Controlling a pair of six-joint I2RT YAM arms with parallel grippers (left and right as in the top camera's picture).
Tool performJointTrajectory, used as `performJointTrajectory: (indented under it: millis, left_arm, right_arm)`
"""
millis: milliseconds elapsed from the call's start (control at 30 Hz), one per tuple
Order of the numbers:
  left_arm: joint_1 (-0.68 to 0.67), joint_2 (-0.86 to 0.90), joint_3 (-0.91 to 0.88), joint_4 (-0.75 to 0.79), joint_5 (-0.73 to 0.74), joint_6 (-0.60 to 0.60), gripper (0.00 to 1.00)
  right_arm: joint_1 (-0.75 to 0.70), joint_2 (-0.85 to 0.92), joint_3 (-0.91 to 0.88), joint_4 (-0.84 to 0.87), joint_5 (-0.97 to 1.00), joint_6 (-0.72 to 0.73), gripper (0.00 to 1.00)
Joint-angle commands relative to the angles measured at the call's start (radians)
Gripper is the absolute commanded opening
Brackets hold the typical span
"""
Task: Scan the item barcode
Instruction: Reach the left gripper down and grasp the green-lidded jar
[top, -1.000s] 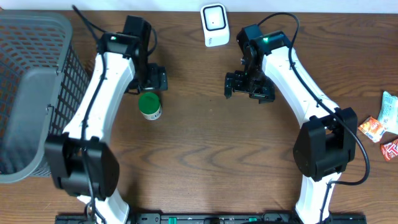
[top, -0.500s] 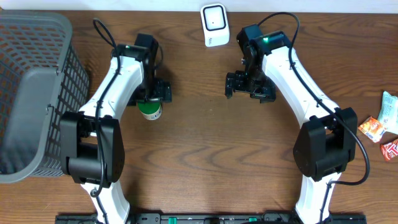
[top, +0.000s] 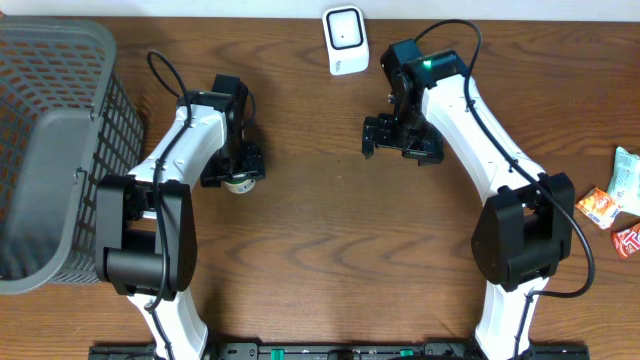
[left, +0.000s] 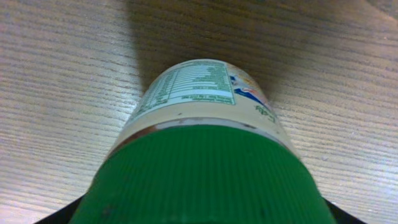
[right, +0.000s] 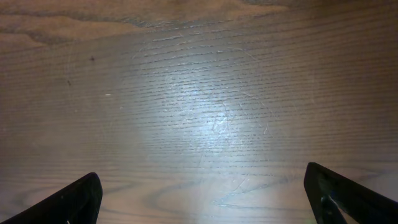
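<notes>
While the bottle (left: 199, 106) stood on the table (top: 320, 270) right under the left gripper (top: 232, 172), its cap (left: 199, 180) between the part-open jaws, no sure grip showed. The right gripper (top: 400, 148) hung wide open, empty, farther away.

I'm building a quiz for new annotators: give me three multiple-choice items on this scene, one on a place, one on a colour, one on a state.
1. The white scanner sits: A) inside the basket; B) at the table's far edge, between the arms; C) beside the snack packets.
2. The bottle's cap is: A) red; B) blue; C) green.
3. On the right arm, the jaws are: A) open over bare wood; B) shut on the bottle; C) shut on a packet.
Answers: 1 B, overhead shows it top centre; 2 C, the left wrist view shows ribbed green; 3 A, the right wrist view shows both tips far apart, nothing between.
</notes>
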Motion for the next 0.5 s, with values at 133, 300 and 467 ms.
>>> performJointTrajectory:
  millis: [133, 300, 467]
  left_arm:
    - [0.005, 0.006, 0.000, -0.014, -0.005, -0.009, 0.67]
    - [0.003, 0.000, 0.000, -0.032, 0.000, -0.010, 0.67]
    - [-0.021, -0.005, 0.001, -0.019, 0.066, -0.027, 0.67]
  right_arm:
    - [-0.003, 0.003, 0.016, -0.002, 0.013, 0.006, 0.99]
    - [-0.037, 0.003, 0.040, -0.031, 0.012, -0.082, 0.99]
    - [-0.114, 0.003, 0.132, -0.123, 0.012, -0.122, 0.99]
